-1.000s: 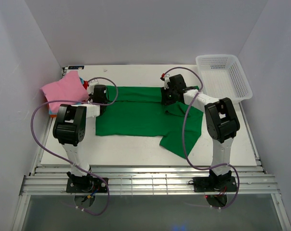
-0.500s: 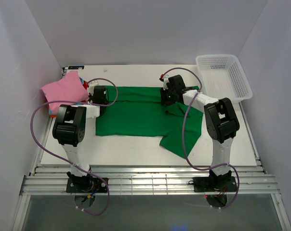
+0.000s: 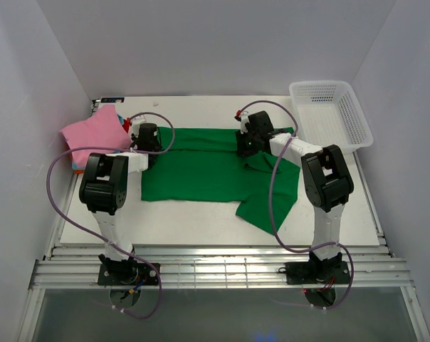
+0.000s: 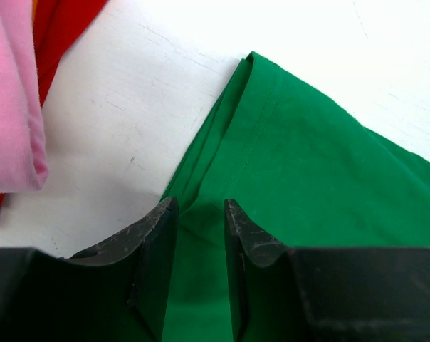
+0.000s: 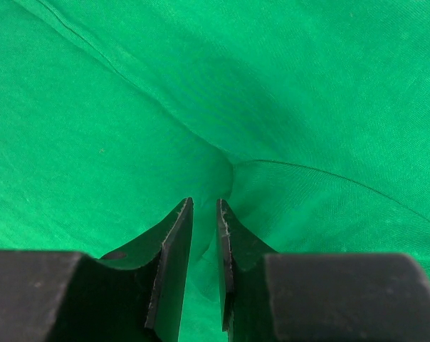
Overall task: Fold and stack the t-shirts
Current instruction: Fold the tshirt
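Observation:
A bright green t-shirt (image 3: 201, 171) lies spread across the middle of the table, its right sleeve part hanging toward the front. My left gripper (image 3: 152, 140) sits at the shirt's left edge with its jaws part open over the fabric. My right gripper (image 3: 247, 142) is on the shirt's far right part, part open just over a puckered fold (image 5: 204, 203). A folded pink shirt (image 3: 94, 132) tops a stack at the far left. The orange-red shirt (image 4: 62, 28) shows beneath the pink one (image 4: 12, 107).
A white mesh basket (image 3: 329, 114) stands at the far right corner. The stack of folded shirts sits close to the left wall. Cables loop from both arms over the table's front part.
My left gripper has hardly moved, but its jaws have opened some. The right gripper and the shirt look unchanged.

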Tool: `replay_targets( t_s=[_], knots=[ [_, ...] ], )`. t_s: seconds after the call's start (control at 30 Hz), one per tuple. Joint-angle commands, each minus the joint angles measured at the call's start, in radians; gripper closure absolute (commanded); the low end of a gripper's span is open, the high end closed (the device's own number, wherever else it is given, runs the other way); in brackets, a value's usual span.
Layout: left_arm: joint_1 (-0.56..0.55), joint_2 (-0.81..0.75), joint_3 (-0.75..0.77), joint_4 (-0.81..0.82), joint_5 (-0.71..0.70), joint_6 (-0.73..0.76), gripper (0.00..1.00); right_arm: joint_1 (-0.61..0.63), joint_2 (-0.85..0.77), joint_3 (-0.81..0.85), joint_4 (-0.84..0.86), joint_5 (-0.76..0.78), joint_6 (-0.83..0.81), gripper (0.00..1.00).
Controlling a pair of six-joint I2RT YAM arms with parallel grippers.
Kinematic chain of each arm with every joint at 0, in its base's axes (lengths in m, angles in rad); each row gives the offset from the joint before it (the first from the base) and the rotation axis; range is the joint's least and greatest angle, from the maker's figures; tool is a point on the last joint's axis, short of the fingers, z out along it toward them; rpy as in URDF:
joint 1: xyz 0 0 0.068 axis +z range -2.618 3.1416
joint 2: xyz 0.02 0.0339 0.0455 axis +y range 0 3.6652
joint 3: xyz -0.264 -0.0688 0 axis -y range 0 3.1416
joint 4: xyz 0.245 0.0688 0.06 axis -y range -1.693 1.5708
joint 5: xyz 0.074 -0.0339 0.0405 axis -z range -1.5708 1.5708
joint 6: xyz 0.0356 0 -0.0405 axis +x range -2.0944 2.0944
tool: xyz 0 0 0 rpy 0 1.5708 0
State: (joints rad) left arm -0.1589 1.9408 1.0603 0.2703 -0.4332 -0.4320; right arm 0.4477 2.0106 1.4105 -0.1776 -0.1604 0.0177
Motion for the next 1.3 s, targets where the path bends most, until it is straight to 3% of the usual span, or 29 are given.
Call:
replay_targets(
  t_s=[0.0, 0.23, 0.33, 0.47, 0.53, 1.27],
  knots=[
    [0.007, 0.000, 0.024, 0.003, -0.001, 0.007, 0.57, 0.006, -0.010, 0.013, 0.000, -0.013, -0.013, 0.74],
    [0.007, 0.006, 0.030, 0.001, 0.005, 0.018, 0.60, 0.009, -0.018, 0.010, 0.000, -0.011, -0.013, 0.74],
    [0.007, 0.010, 0.032, 0.001, 0.007, 0.016, 0.71, 0.008, -0.018, 0.008, 0.000, -0.011, -0.013, 0.74],
    [0.007, 0.015, 0.040, -0.003, 0.007, 0.019, 0.96, 0.009, -0.019, 0.008, -0.002, -0.013, -0.013, 0.74],
    [0.007, 0.018, 0.043, -0.006, 0.007, 0.021, 1.00, 0.009, -0.021, 0.007, -0.002, -0.013, -0.013, 0.74],
    [0.007, -0.132, -0.131, -0.019, -0.001, -0.025, 1.00, 0.020, -0.013, 0.004, -0.005, -0.018, -0.013, 0.75]
  ],
)
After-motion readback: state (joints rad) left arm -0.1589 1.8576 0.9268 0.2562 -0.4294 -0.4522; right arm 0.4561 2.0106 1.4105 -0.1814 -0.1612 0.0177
